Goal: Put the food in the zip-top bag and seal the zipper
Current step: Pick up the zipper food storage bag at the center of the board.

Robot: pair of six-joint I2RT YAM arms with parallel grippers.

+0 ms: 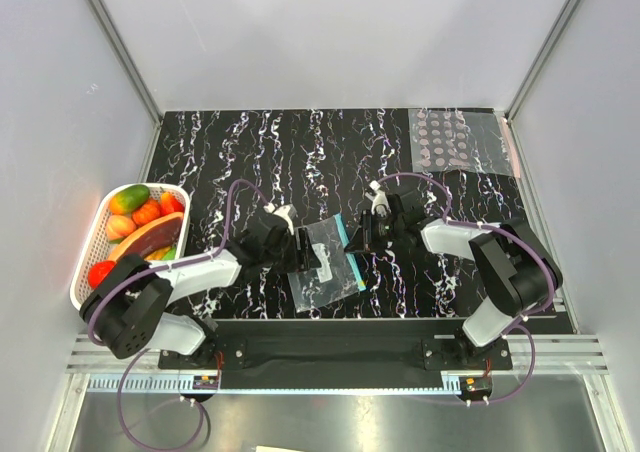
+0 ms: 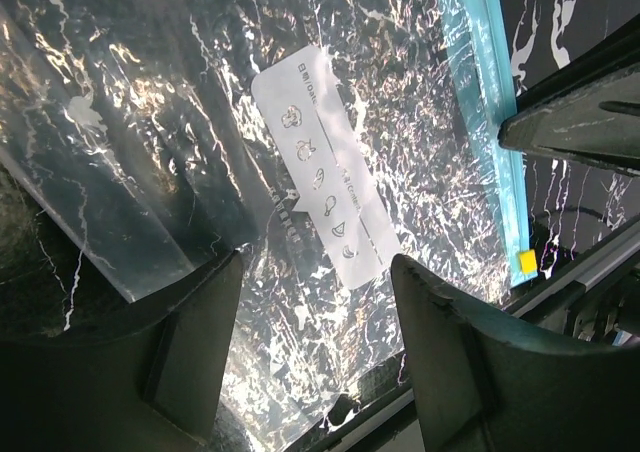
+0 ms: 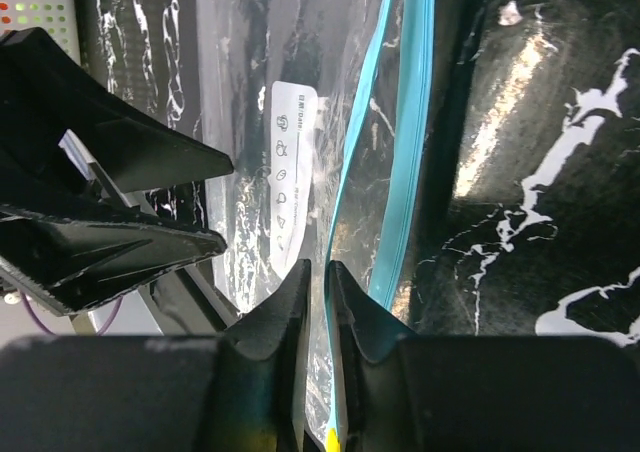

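— Black marble-print tabletop [image 1: 230, 152] between white walls, and our zip-top bag [image 1: 330, 277] lies flat in the middle, between the two arms. How will it handle?

— Light, limp and slick, we judge. The film should slide and buckle rather than keep a shape. The zipper [image 2: 485, 92], that teal strip, looks the stiffest part, so we would take hold of a lip right beside it.

— That is where our right gripper [image 3: 318, 277] sits. Its jaws are all but together, with one lip of the mouth seemingly pinched in the slit and the other running free past it.

— Our left gripper [image 2: 312, 277] hangs spread wide over the bag's body, holding nothing. Whether its tips touch the film we cannot tell.

— The food?

— Not in the bag. The orange fruit [image 1: 147, 213], green-and-orange fruit [image 1: 130, 199] and peach-pink fruit [image 1: 121, 227] sit in the white basket [image 1: 90, 247], well apart to the left. We guess they are rigid enough to grip across the middle.

— Any writing?

— A white label [image 2: 325, 172] on the film carries a row of small pictograms and print too small for us to read. We make out no brand.
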